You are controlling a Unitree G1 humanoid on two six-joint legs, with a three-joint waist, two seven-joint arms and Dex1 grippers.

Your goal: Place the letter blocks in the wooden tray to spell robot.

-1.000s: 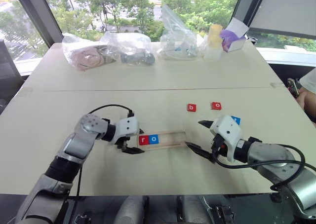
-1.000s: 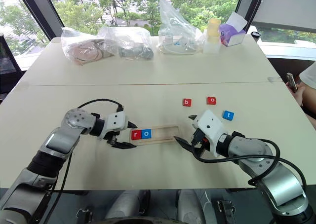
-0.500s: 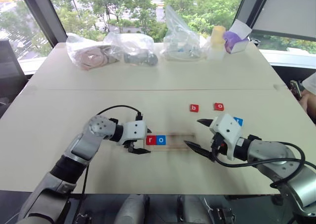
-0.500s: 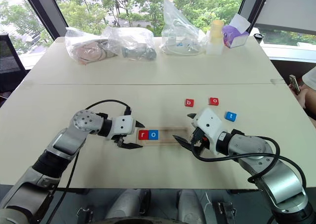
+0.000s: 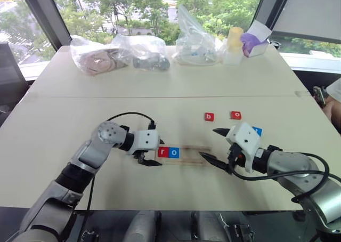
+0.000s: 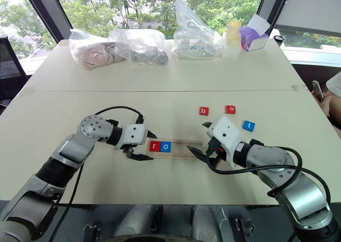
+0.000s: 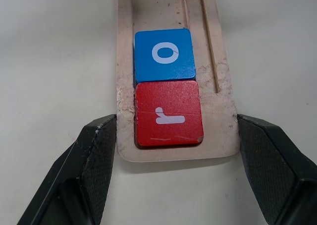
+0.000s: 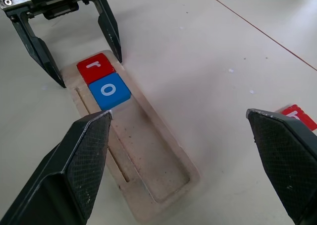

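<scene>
Table (image 5: 160, 77) | tray (image 8: 148, 170): r (image 7: 168, 113), blue o (image 7: 164, 55) | loose: b (image 5: 209, 117), red o (image 5: 235, 115), t (image 6: 248, 126) | left gripper (image 5: 159, 152) closed on tray | right gripper (image 5: 209, 143) apart

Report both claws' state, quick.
Left claw: closed on the wooden tray at one end.
Right claw: open, empty, near its other end.

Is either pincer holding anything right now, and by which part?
Yes. The left pincer holds the long wooden tray by its end; the right pincer is open and empty.

tray (image 6: 184, 148) holding r (image 6: 155, 146), o (image 6: 165, 146), other blocks (image 6: 203, 111) loose
</scene>
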